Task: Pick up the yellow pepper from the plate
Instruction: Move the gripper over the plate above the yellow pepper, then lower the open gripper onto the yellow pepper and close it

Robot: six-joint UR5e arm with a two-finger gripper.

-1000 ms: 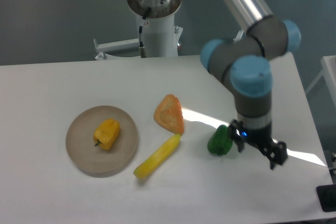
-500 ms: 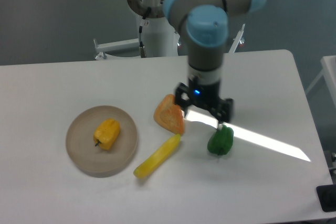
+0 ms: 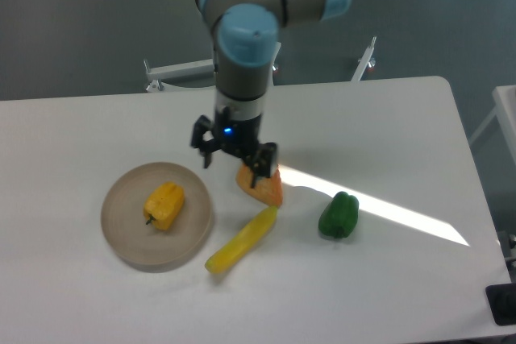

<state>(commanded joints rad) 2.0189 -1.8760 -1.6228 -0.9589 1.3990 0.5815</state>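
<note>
The plate (image 3: pixel 129 239) lies on the white table (image 3: pixel 97 134), toward its left side, and serves as the landmark here. The yellow pepper (image 3: pixel 164 205) sits on the plate, a little right of the plate's middle, with its dark stem pointing down-left. Just above and to the right of the plate's rim hangs the gripper (image 3: pixel 234 153), its two dark fingers (image 3: pixel 205 149) spread wide apart with nothing between them; it is clear of the yellow pepper and not over the plate. One finger stands in front of the upper edge of an orange wedge-shaped piece (image 3: pixel 263 184), which lies right of the plate. Below that wedge, a long slim yellow vegetable (image 3: pixel 240 240) lies slantwise, its lower end close beside the plate's right rim. Farther right of the plate, well apart from it, a green pepper (image 3: pixel 339 215) rests by a bright streak of light on the table.
</note>
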